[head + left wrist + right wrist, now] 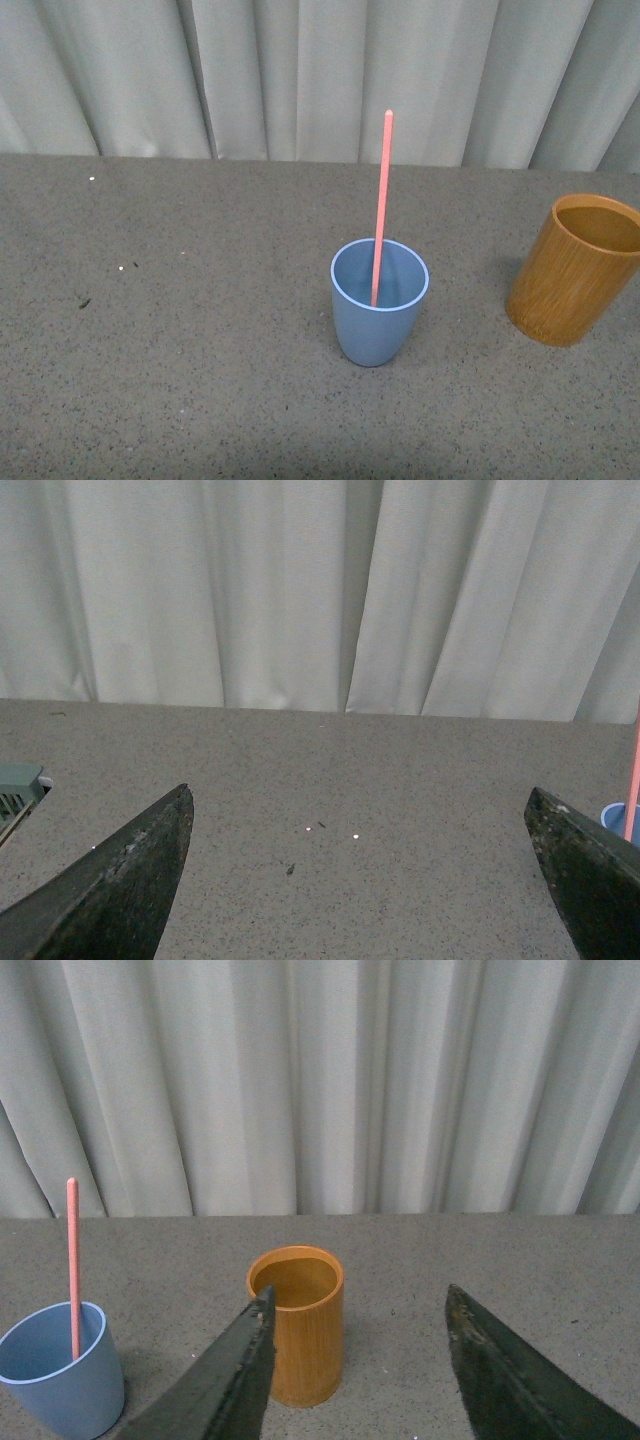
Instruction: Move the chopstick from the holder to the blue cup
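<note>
From my front camera, the holder runs off the frame's right edge, so I lose its far side, and neither arm shows there. The chopstick has its lower end hidden down inside the blue cup. On my left wrist feed, only a sliver of cup and stick shows at the frame's edge. A pale green object at the opposite edge is cut off; I cannot tell what it is.

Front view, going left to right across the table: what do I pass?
Blue cup with the chopstick standing in it → holder near the right edge. Neither hand shows in this view.
</note>
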